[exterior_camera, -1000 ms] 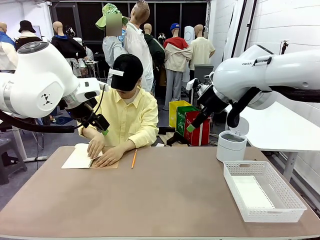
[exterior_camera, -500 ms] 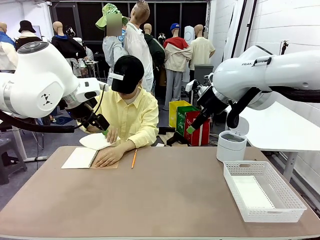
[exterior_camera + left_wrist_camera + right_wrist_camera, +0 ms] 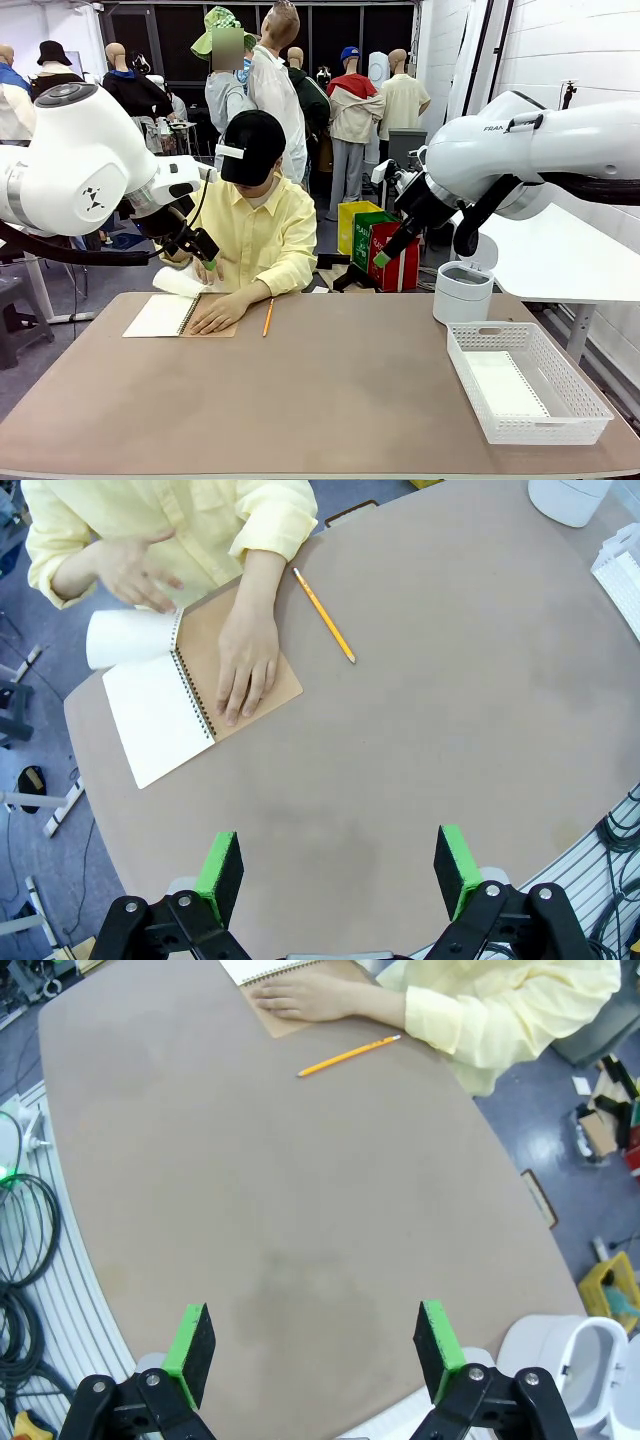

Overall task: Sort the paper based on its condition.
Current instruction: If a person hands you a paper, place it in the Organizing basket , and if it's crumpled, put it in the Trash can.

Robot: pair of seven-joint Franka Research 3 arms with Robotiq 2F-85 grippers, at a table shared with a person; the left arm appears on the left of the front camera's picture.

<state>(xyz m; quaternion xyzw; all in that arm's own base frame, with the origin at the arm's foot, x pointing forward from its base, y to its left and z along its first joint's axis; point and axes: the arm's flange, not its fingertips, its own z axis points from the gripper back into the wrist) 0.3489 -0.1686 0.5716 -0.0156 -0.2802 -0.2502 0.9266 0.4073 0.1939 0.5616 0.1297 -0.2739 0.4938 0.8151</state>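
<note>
Paper (image 3: 125, 638) is curled up off the notebook (image 3: 160, 715) — left end effector (image 3: 340, 865) and right end effector (image 3: 312, 1350) are held open

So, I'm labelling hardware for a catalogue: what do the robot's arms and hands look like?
The left arm and right arm are bulbous white shells with black cables trailing beneath; the right bears grey lettering. The left hand and right hand are black, two-fingered, with green pads.
</note>
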